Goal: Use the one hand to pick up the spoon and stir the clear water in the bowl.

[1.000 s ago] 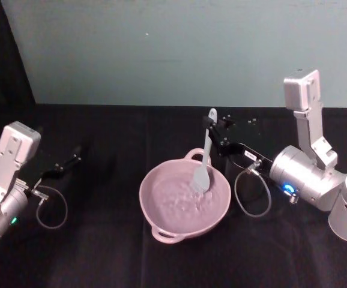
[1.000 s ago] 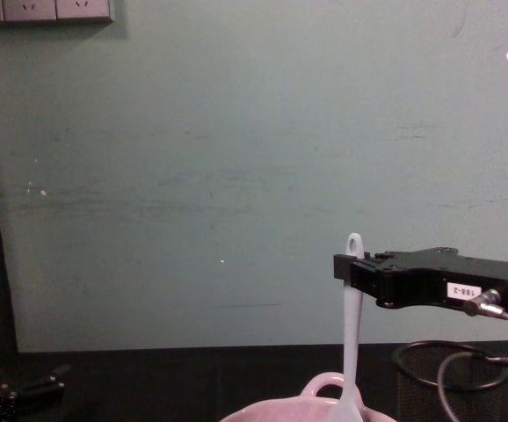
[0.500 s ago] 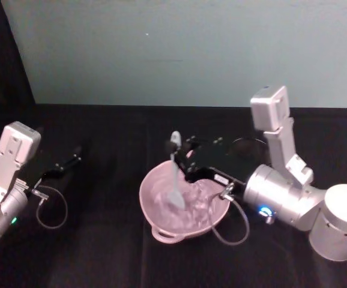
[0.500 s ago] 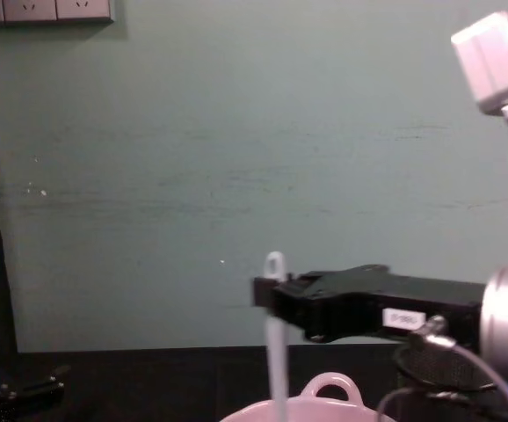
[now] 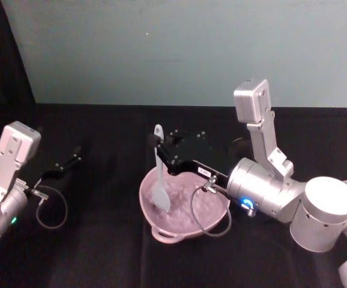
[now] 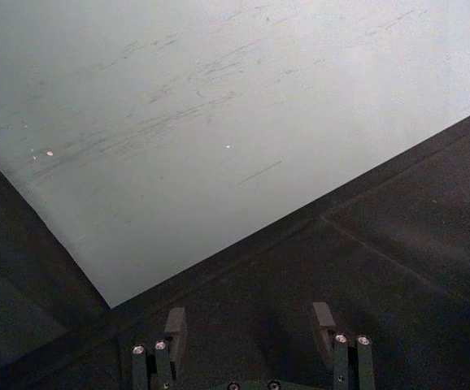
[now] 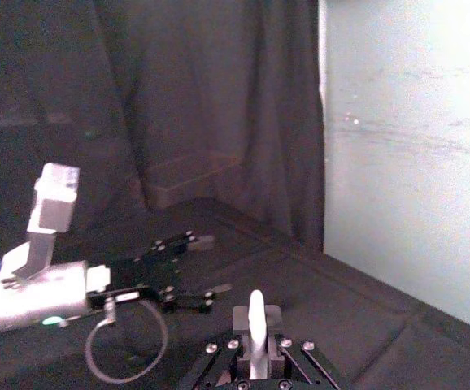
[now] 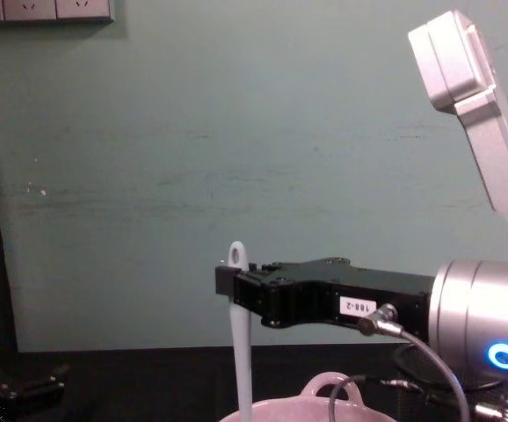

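The pale pink bowl (image 5: 144, 203) sits mid-table, with rippled clear water (image 5: 188, 201) inside. My right gripper (image 5: 164, 147) is shut on the upper handle of the white spoon (image 5: 159, 174), holding it nearly upright over the bowl's left side. The blade dips into the water there. In the chest view the right gripper (image 8: 232, 286) clamps the spoon (image 8: 241, 352) above the bowl's rim (image 8: 324, 384). The spoon's handle end (image 7: 256, 313) pokes out between the shut fingers in the right wrist view. My left gripper (image 5: 71, 161) rests parked at the far left, its fingers (image 6: 176, 325) spread open.
A teal wall runs along the back of the black table. A dark wire-mesh cup (image 5: 239, 144) stands behind the right arm, right of the bowl. The right arm's grey cable (image 5: 206, 216) loops over the bowl's right half. Wall sockets (image 8: 43, 9) are high on the left.
The right gripper has swept the spoon from the bowl's far right side across to its left side, and the water ripples. The left arm has not moved.
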### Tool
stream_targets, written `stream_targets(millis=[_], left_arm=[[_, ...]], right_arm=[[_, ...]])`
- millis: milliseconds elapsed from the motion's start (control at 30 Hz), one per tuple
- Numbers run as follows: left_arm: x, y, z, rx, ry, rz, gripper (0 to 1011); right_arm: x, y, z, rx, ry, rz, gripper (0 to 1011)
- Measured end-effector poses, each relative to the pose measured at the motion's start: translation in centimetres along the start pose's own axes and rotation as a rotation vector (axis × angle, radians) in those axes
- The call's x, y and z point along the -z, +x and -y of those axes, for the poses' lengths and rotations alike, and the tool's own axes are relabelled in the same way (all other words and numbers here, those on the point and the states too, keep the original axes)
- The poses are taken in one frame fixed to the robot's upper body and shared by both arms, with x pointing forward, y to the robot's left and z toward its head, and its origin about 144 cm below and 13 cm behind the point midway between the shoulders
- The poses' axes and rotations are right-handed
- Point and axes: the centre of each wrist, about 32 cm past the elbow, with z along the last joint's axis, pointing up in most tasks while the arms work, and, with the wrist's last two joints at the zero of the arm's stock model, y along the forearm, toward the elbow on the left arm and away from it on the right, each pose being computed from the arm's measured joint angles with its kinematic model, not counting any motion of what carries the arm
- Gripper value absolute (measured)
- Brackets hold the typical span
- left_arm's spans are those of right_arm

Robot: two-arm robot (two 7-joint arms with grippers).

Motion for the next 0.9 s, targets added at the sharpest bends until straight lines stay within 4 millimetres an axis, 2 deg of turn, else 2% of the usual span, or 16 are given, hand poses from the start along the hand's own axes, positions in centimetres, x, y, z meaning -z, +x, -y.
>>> stream_targets(millis=[333, 500, 700, 900], left_arm=[[0.0, 0.0, 0.0, 0.0, 0.0, 0.0, 1005], [0.0, 0.0, 0.0, 0.0, 0.0, 0.0, 1005], [0.0, 0.0, 0.0, 0.0, 0.0, 0.0, 1005], [0.0, 0.0, 0.0, 0.0, 0.0, 0.0, 1005]], right_arm=[[0.2, 2.5, -0.1, 0.094, 0.0, 0.0, 118], [0.1, 3.8, 1.2, 0.171, -0.007, 0.013, 118], [-0.3, 4.3, 2.7, 0.208, -0.01, 0.03, 118], [-0.4, 3.5, 3.9, 0.196, -0.021, 0.044, 118]])
